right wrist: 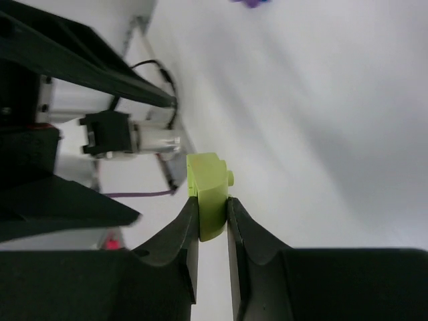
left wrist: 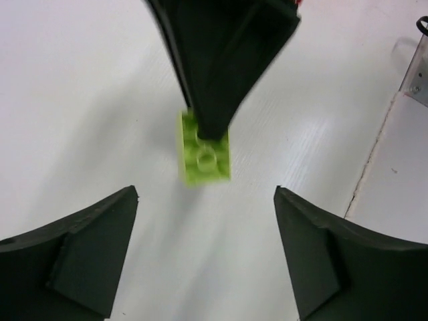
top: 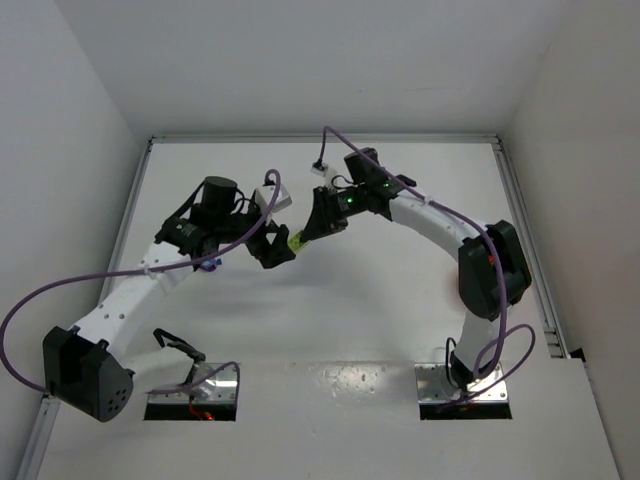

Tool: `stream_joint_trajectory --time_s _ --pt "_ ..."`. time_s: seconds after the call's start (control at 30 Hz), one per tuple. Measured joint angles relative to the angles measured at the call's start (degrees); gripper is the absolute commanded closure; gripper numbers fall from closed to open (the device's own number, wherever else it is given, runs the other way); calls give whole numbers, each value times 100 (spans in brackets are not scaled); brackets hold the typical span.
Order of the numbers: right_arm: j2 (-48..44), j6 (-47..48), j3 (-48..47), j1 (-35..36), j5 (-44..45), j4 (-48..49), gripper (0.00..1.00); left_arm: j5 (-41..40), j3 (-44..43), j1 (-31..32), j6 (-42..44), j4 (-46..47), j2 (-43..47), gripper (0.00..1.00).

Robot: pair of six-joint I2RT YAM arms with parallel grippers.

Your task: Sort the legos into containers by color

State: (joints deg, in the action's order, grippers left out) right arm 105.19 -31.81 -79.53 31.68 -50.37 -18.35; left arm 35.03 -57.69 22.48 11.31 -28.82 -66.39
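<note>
Pinching yellow-green lego point(right wrist: 208, 194) — right hand point(right wrist: 212, 211); left hand point(left wrist: 206, 195) spread wide.

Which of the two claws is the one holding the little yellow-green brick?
The right claw: it is pinched shut on the yellow-green brick, which sticks out past its tips. The left claw stands wide open, gripping nothing.

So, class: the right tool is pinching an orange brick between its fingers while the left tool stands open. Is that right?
Not quite. The brick pinched by the right tool is yellow-green, not orange, as the right wrist view shows. The rest holds: the left tool stands open.
</note>
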Motion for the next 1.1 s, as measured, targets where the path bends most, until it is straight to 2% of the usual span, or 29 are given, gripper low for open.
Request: stream_joint_trajectory --time_s 0.03,0.2,0.43,0.63,0.87,1.1 --pt "-61 205 -2 -101 140 -186 100 -22 0 0 4 -7 7 6" --pt "-382 1325 -203 -903 997 -1165 100 -63 -85 -74 46 -166 22 0" --pt "-728 3609 -968 -2236 2610 -2590 100 -50 -365 -511 280 -431 42 0" --pt "-1292 5143 -1054 -3307 3812 -3679 100 -13 -365 -881 367 -544 -48 0" --pt "-1934 5890 -608 -4291 4594 -4262 100 81 -365 -1327 378 -584 -221 0" --pt "-2079 6142 22 -4465 4918 -4389 100 245 -365 -1526 387 -584 -221 0"
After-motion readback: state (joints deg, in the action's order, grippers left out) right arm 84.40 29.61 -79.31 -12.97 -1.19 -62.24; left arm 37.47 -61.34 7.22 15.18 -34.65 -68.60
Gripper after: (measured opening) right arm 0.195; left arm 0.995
